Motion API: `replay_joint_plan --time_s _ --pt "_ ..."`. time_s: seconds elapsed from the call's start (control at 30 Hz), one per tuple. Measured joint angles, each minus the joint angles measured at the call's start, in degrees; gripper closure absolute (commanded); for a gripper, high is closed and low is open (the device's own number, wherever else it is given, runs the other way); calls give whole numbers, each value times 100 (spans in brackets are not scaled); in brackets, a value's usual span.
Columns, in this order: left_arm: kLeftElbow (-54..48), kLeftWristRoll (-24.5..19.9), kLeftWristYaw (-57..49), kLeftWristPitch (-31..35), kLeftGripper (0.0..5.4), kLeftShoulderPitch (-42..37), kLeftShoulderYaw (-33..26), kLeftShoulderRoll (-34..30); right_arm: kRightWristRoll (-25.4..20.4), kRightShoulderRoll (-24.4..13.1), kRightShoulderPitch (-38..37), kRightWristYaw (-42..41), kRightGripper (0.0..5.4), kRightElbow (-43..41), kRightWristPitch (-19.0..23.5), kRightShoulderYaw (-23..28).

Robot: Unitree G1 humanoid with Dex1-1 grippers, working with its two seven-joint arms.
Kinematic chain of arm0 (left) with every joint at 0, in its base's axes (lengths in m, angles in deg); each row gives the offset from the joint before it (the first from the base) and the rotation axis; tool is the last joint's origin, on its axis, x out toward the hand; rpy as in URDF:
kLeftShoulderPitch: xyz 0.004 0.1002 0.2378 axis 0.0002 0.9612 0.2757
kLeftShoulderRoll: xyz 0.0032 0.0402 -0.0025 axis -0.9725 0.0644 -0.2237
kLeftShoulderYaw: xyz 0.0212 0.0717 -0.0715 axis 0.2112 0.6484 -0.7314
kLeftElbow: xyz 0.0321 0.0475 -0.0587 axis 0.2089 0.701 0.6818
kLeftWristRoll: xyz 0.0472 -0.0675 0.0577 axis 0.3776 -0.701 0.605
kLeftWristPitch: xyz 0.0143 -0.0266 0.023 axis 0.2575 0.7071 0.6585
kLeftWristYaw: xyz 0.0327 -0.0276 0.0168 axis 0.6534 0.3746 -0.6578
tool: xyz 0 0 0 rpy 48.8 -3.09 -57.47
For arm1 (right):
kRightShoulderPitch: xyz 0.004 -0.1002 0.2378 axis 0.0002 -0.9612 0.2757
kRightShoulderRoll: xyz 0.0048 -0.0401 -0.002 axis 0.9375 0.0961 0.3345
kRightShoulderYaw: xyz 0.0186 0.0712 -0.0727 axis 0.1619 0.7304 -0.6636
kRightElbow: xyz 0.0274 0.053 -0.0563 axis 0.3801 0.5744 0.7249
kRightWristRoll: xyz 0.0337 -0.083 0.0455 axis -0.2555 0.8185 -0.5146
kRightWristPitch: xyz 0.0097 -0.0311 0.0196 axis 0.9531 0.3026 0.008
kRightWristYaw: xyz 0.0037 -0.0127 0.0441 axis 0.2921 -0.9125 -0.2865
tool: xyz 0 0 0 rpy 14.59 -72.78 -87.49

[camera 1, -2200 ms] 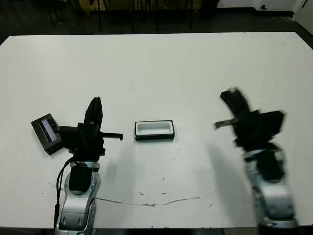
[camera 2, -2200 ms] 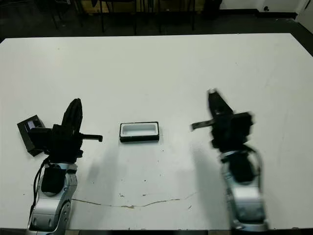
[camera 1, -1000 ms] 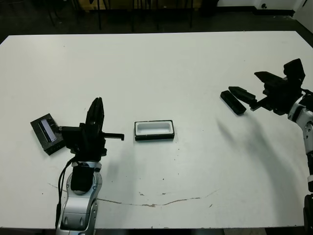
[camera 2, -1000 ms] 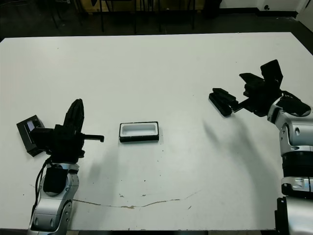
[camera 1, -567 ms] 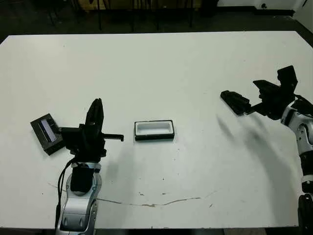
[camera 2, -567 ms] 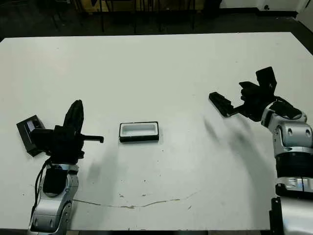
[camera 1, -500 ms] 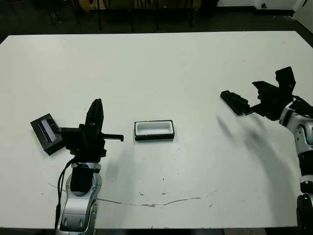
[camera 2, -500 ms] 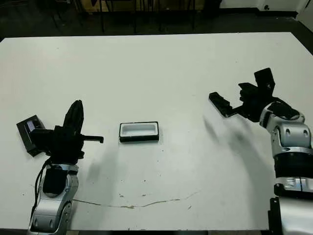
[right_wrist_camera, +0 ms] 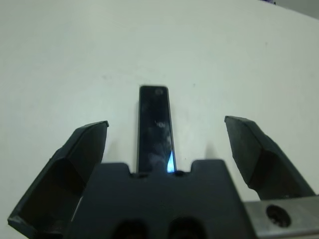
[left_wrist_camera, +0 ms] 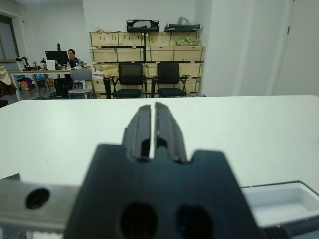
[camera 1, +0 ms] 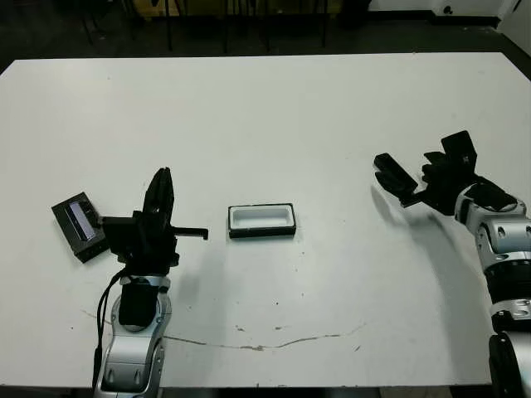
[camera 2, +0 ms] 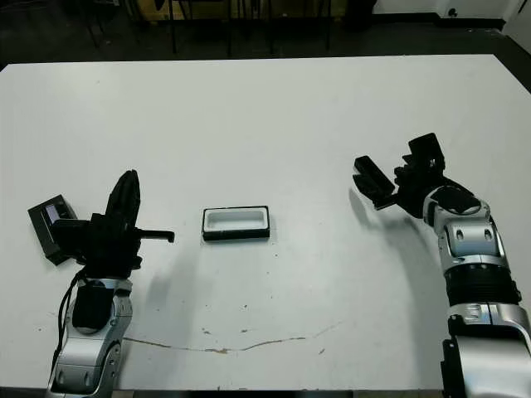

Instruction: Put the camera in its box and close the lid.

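The camera [camera 1: 393,177], a slim black bar, lies on the white table at the right. My right gripper [camera 1: 415,182] is open and low over it; in the right wrist view the camera [right_wrist_camera: 155,128] lies lengthwise between the two spread fingers [right_wrist_camera: 79,159]. The box [camera 1: 262,220], black-walled with a white lining, sits open at the table's middle, and a corner of it [left_wrist_camera: 279,199] shows in the left wrist view. The lid [camera 1: 79,225], a black panel with a pale stripe, lies at the far left. My left gripper [camera 1: 164,174] is shut and empty, held about level between lid and box.
A thin brown crack line [camera 1: 249,344] runs along the table near its front edge. Beyond the table's far edge, the left wrist view shows office chairs [left_wrist_camera: 130,79], shelves of boxes and a seated person [left_wrist_camera: 72,56] far off.
My right arm has swung from the table's front out to the right. Its open gripper has come down around the camera. The left arm, box, lid and camera have stayed put.
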Motion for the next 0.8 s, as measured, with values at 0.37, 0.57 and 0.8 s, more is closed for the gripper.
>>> replay_joint_plan --time_s 0.37,0.57,0.8 --pt "-4 -31 22 2 540 6 -7 -13 26 83 -67 198 1 71 -1 1" --pt "-2 -27 37 0 540 6 -14 -26 -177 268 -197 326 11 17 43 239" --pt "-8 -19 36 15 540 9 -13 -26 -179 416 -380 549 120 -330 53 206"
